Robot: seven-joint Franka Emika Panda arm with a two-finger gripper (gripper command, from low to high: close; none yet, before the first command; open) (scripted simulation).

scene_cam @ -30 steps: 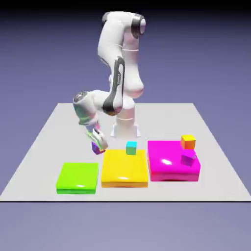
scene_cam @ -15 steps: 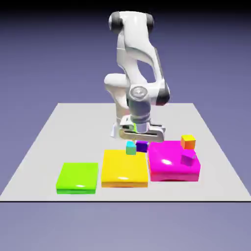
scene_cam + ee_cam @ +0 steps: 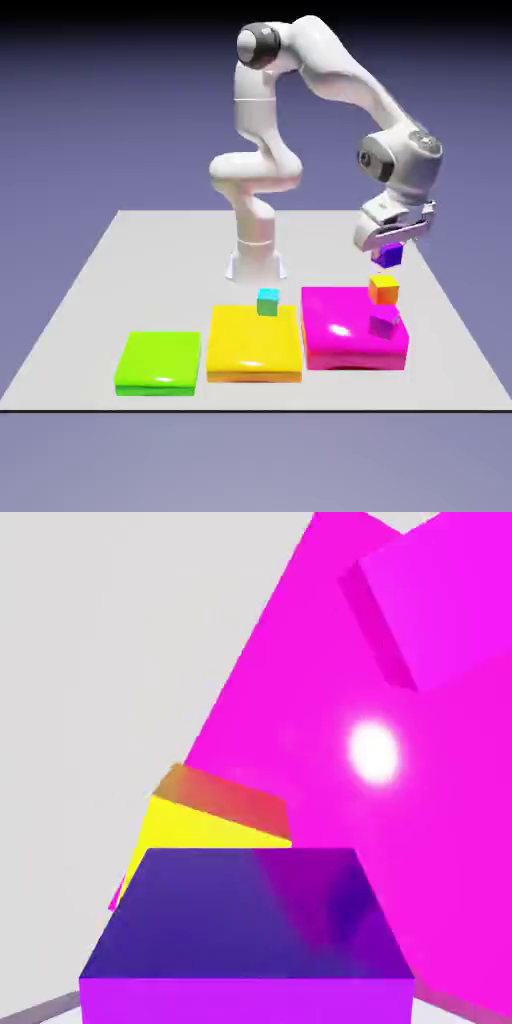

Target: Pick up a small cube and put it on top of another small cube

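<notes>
The gripper [image 3: 390, 243], its fingers closed on the dark purple cube [image 3: 388, 256], hangs over the magenta slab's [image 3: 340, 325] far right part in the exterior view. The purple cube lies between the fingertips, above and apart from the orange cube [image 3: 384, 290].

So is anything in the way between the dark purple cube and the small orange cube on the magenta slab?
Nothing visible stands between the dark purple cube and the small orange cube; just open air separates them.
</notes>
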